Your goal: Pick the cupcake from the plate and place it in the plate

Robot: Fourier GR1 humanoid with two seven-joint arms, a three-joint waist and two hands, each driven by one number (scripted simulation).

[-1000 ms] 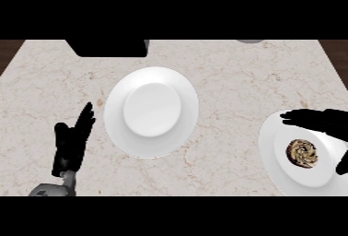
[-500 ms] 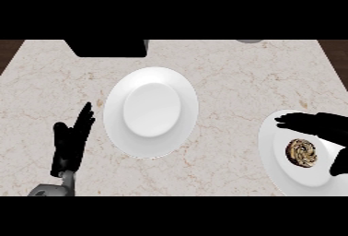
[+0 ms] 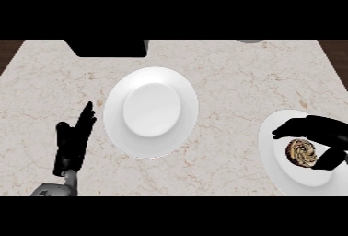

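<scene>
Right hand has slid lower and is now curling around the cupcake.

Sitting on the plate (image 3: 282, 138) at about four o'clock on the counter (image 3: 224, 69), the cupcake (image 3: 303, 152) has not been lifted yet. Black fingers of the right hand (image 3: 319, 133) bend over its top and right side, closer than a moment ago, so a grab looks near. At the middle waits the big white plate (image 3: 151, 78), with nothing on it, well apart at ten o'clock from the cupcake. Down at eight o'clock, the left hand (image 3: 73, 143) rests open, fingers straight up.
</scene>
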